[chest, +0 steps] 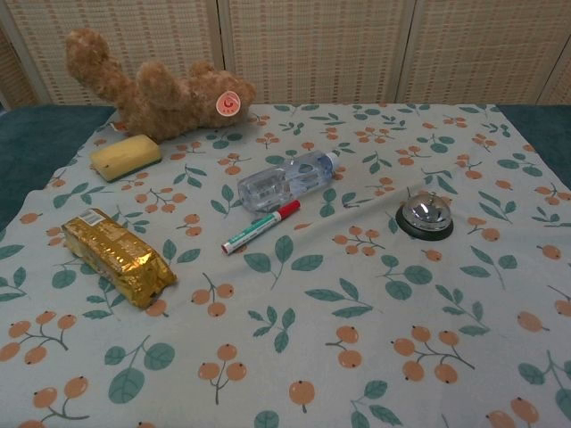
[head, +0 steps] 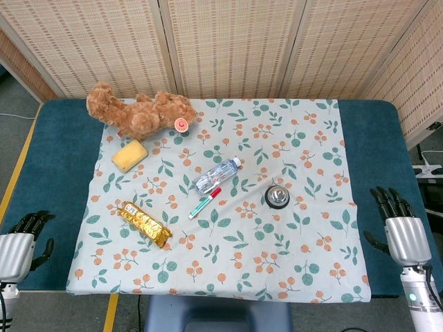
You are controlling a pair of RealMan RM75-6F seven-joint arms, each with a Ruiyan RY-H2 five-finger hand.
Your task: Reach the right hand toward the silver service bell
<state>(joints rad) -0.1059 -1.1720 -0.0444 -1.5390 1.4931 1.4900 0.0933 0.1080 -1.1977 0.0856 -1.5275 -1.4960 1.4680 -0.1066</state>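
The silver service bell (head: 277, 197) on its black base stands on the floral cloth, right of centre; the chest view shows the bell (chest: 425, 215) at the right. My right hand (head: 400, 225) hangs off the table's right edge, well to the right of the bell and nearer me, fingers apart and holding nothing. My left hand (head: 24, 238) sits at the table's left front corner, fingers loosely curved, holding nothing. Neither hand appears in the chest view.
A water bottle (head: 216, 175) and a red-capped marker (head: 205, 203) lie left of the bell. A gold snack pack (head: 144, 224), a yellow sponge (head: 129, 156) and a teddy bear (head: 142, 112) occupy the left side. Folding screens stand behind the table.
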